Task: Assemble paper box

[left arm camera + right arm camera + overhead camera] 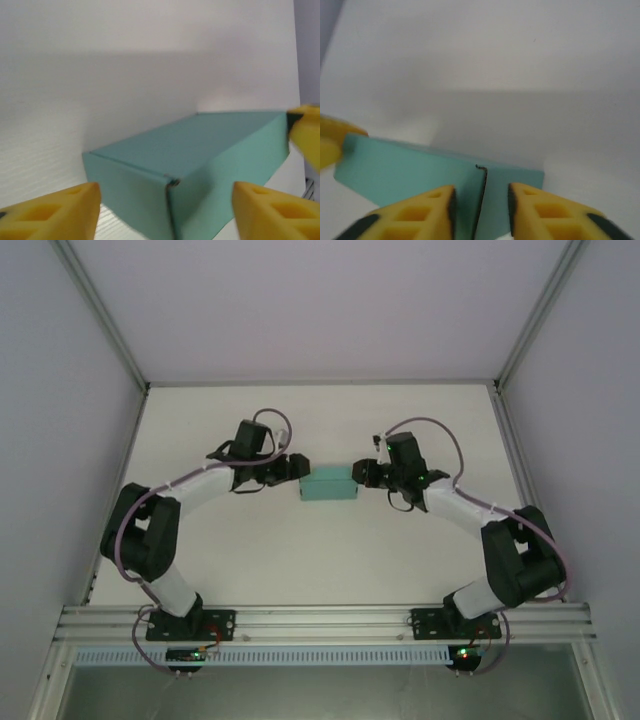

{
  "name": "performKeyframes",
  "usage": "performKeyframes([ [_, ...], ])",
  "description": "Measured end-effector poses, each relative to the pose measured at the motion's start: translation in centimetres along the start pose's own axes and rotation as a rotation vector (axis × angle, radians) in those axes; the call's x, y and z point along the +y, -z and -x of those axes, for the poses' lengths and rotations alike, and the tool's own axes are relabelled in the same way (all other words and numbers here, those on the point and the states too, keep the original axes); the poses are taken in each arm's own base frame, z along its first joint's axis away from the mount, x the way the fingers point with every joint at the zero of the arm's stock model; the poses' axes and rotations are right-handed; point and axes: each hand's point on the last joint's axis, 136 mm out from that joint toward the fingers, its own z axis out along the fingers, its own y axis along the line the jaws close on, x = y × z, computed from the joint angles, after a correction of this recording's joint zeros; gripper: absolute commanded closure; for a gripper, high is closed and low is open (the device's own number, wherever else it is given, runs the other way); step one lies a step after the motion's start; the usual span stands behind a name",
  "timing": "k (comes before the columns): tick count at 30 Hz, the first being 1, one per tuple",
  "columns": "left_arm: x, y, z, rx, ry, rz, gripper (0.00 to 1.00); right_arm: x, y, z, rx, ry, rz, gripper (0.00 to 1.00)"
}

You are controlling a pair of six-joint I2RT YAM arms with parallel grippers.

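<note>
The paper box [327, 485] is a closed teal rectangular box lying flat at the middle of the table. My left gripper [295, 468] is at its left end. In the left wrist view that gripper [167, 212] is open wide, and a corner of the box [200, 150] stands between its yellow fingers without touching either. My right gripper [362, 472] is at the box's right end. In the right wrist view its jaws [481, 212] stand apart, straddling a corner seam of the box [405, 170].
The white table [330, 560] is walled by pale panels on the left, back and right. An aluminium rail [320, 620] carrying both arm bases runs along the near edge. The opposite gripper's yellow fingers [306, 131] [329, 140] show past the box's ends.
</note>
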Motion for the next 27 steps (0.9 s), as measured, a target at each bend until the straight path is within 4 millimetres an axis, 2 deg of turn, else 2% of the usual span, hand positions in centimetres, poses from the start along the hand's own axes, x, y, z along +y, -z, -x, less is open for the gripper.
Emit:
performKeyframes([
  [1,-0.3,0.2,0.5,-0.009,-0.018,0.007,0.04,0.3,0.2,0.2,0.020,0.014,-0.003,0.49],
  [2,-0.6,0.4,1.1,-0.022,-0.035,0.012,0.00,0.7,0.4,0.7,0.034,0.036,-0.005,0.45],
  [5,-1.1,1.2,2.5,-0.059,-0.077,0.043,0.01,2.1,1.5,3.0,0.021,0.094,0.003,0.36],
  [6,-1.1,1.5,2.8,-0.069,-0.090,0.060,0.00,2.7,1.8,3.9,0.009,0.118,0.010,0.27],
  [7,-1.1,1.9,3.1,-0.080,-0.101,0.079,0.00,3.2,2.1,4.5,-0.002,0.155,0.023,0.02],
  [8,-1.0,2.4,3.5,-0.097,-0.116,0.104,0.00,3.8,2.4,5.1,-0.011,0.222,0.039,0.01],
  [10,-0.7,3.5,4.1,-0.128,-0.134,0.148,0.00,4.8,2.7,5.5,-0.019,0.372,0.060,0.01],
  [12,0.1,5.0,4.6,-0.165,-0.136,0.203,0.00,6.1,2.6,4.6,0.000,0.575,0.078,0.01],
  [15,2.5,8.0,5.6,-0.246,-0.111,0.304,0.00,8.3,1.6,1.2,0.073,0.907,0.112,0.01],
  [18,6.0,10.8,5.2,-0.302,-0.060,0.424,0.00,9.6,-0.2,-1.8,0.179,1.162,0.146,0.01],
  [20,8.4,12.1,4.1,-0.310,-0.021,0.503,0.01,9.4,-1.8,-2.3,0.253,1.266,0.140,0.01],
  [23,10.9,12.9,2.0,-0.292,0.018,0.584,0.01,8.0,-4.5,-1.5,0.345,1.361,0.083,0.04],
  [25,12.1,13.2,0.7,-0.274,0.039,0.620,0.00,7.0,-6.0,-1.4,0.413,1.403,0.056,0.12],
  [27,12.9,13.4,-0.1,-0.263,0.053,0.644,0.00,6.1,-7.2,-1.6,0.474,1.428,0.041,0.25],
])
